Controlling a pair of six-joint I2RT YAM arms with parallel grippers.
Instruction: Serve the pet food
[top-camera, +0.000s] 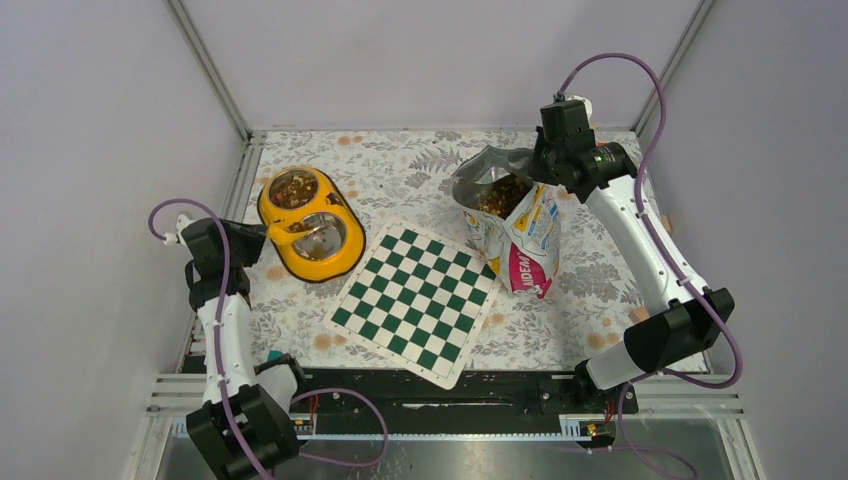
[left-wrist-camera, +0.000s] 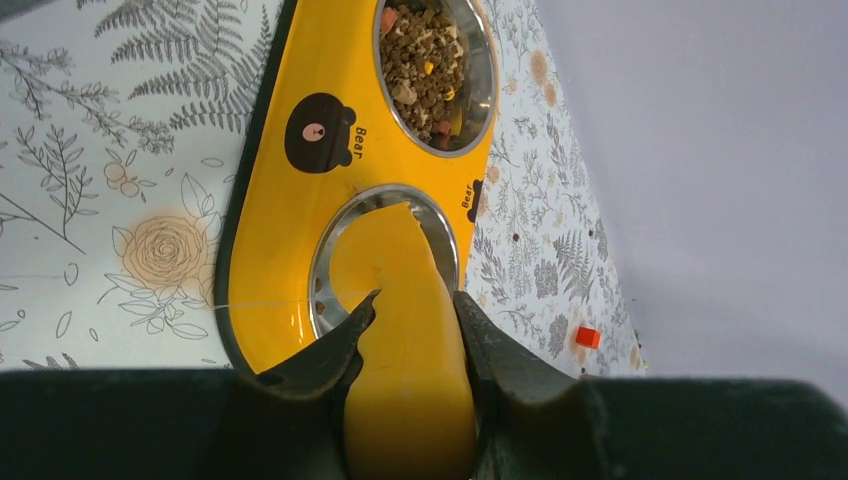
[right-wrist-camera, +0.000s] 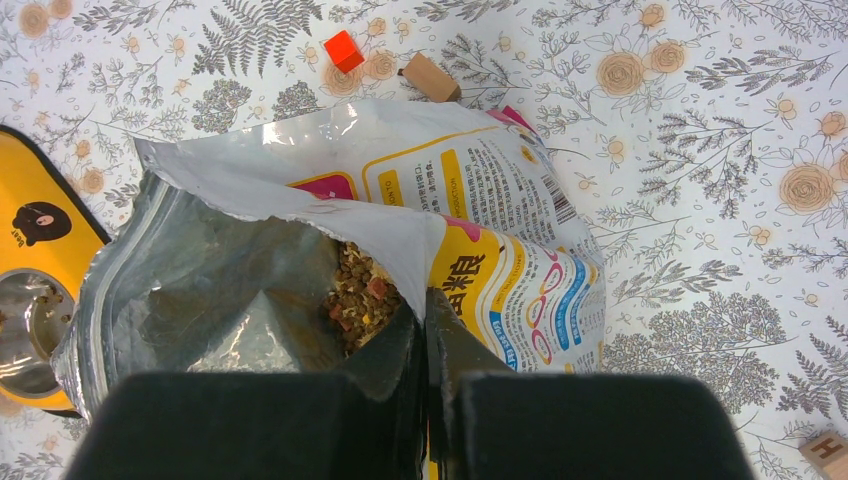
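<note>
Left claw (left-wrist-camera: 415, 300), clamped on a yellow scoop (left-wrist-camera: 392, 255), hangs over the feeder's (left-wrist-camera: 295, 215) empty bowl (left-wrist-camera: 447, 240); right claw (right-wrist-camera: 424, 305) pinches the bag's (right-wrist-camera: 500, 190) rim. Kibble (left-wrist-camera: 425, 60) fills the far bowl (left-wrist-camera: 484, 90) and sits in the bag, so scooping more seems next.

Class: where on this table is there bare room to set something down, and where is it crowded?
Bare cloth lies between the yellow bowl and the bag, beyond the chessboard. Crowded: the bag's rim, pinched by the right gripper.
</note>
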